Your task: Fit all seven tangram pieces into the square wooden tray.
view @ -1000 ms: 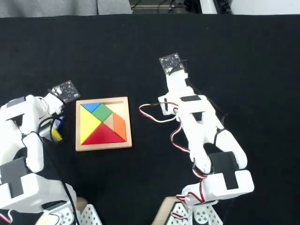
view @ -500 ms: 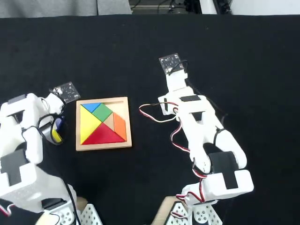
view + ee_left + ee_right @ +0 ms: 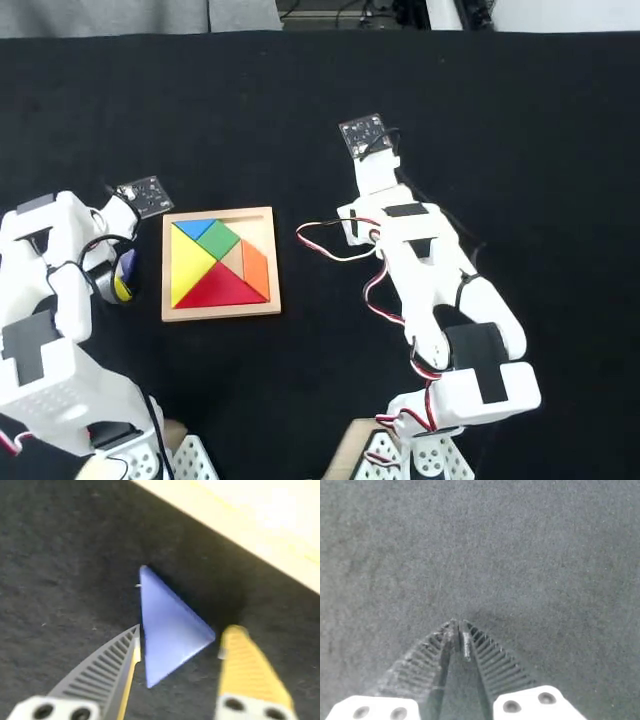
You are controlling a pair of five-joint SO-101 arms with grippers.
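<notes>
Leftmost, the left gripper [image 3: 185, 632] is narrowing around 1 blue triangle [image 3: 167, 625], not yet gripping it, just outside the wooden tray [image 3: 220, 313]. A thin grip could let the piece twist or drop. A tilted piece might snag the rim or jostle the orange piece [image 3: 256, 268] beside the pale patch [image 3: 232, 262]. Further right, the right gripper [image 3: 458, 630] hangs fully closed and empty over the black cloth [image 3: 545, 555].

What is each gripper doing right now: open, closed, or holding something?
Left gripper: closing around the blue triangle.
Right gripper: closed, empty.
</notes>
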